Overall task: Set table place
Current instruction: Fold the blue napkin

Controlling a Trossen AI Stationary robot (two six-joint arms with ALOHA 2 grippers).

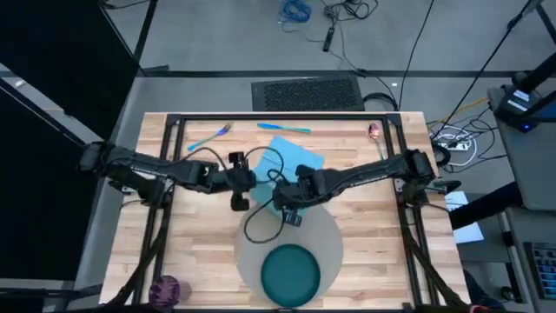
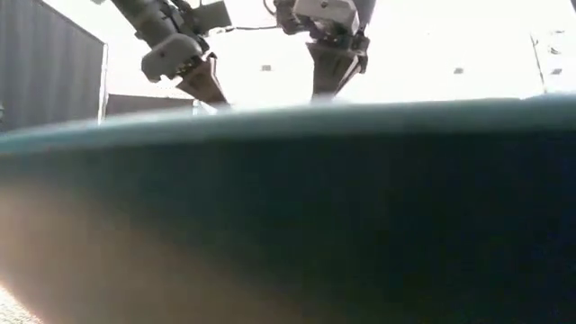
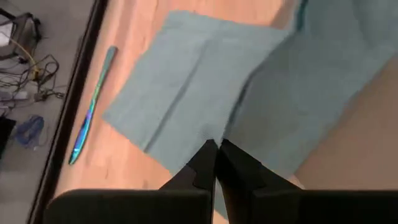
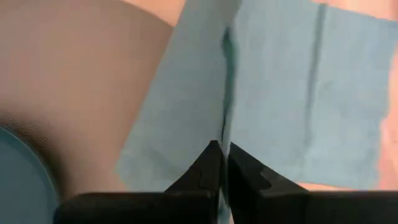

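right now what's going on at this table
Both arms are working on the light blue napkin mid-table. The left gripper and the right gripper are each pinched shut on the cloth, which is raised into a fold. The teal plate sits on the grey mat. The cutlery lies at the far edge and the purple cup at the near left corner.

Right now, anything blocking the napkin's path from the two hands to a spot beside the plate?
Nothing visible. Both hands, left and right, are pinched on the napkin, which partly overlaps the grey mat. The plate sits nearer the front; bare table lies beside it.
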